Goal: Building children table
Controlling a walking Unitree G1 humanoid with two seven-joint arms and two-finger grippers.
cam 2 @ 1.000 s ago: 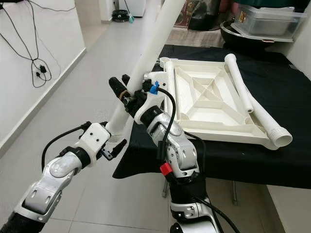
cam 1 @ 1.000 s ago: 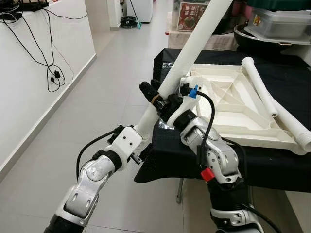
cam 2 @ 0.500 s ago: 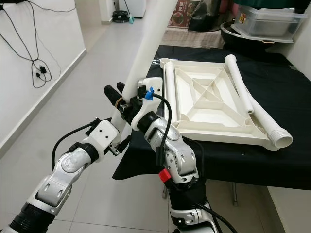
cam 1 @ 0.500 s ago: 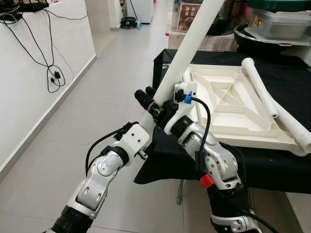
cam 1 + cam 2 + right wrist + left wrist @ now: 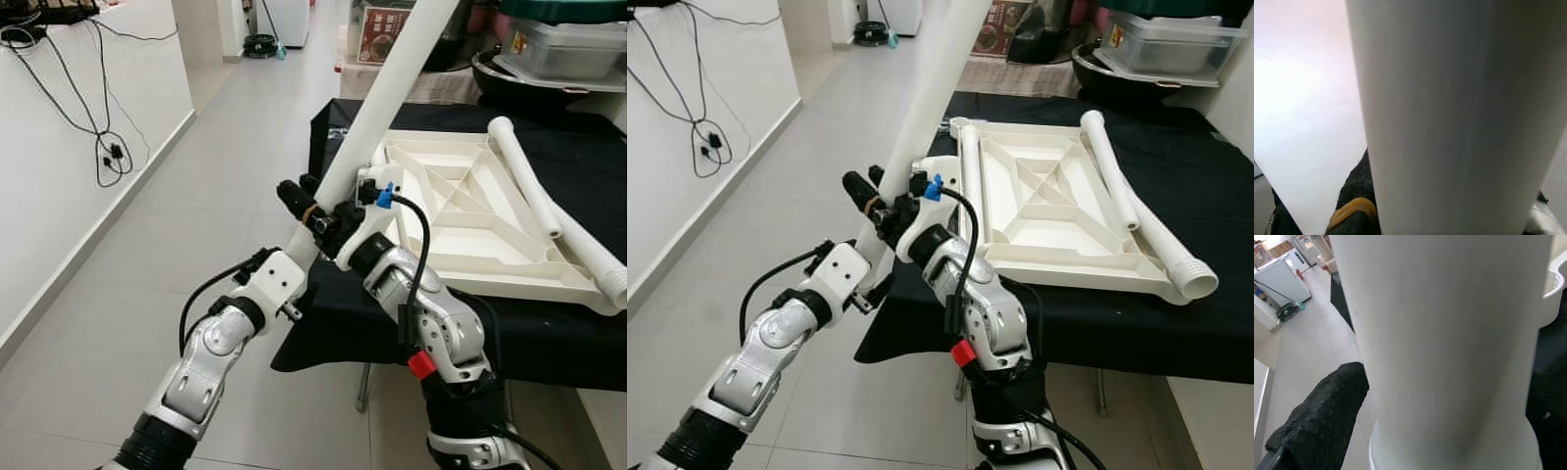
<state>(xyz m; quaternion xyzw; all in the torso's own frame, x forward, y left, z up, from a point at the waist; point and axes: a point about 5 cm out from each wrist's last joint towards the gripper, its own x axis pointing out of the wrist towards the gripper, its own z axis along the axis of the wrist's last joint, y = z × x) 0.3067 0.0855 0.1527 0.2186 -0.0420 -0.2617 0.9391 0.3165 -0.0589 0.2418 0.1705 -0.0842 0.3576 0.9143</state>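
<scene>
Off the near-left corner of the black-draped counter, both arms share one long white table leg, which slants up toward one o'clock past the top of the view. The left gripper holds it at its lower end, and in the left wrist view black fingers flank the tube on either side, clamped on it. The right gripper grips higher up, its fingers wrapped round the shaft. Two holds, spaced apart along the leg, seem chosen to steer its tilt, probably so its end can be aimed at a corner socket.

On the counter, at about two o'clock from the grippers, the white tabletop lies upside down, ribs showing, so the sockets face up. Another leg rests along its far-right edge, and a threaded one lies beside it.

Compared with a second ago, the left gripper has slid up the leg closer to the right one, the left forearm has shifted slightly right, and the leg stands slightly steeper while staying off the counter's corner.
</scene>
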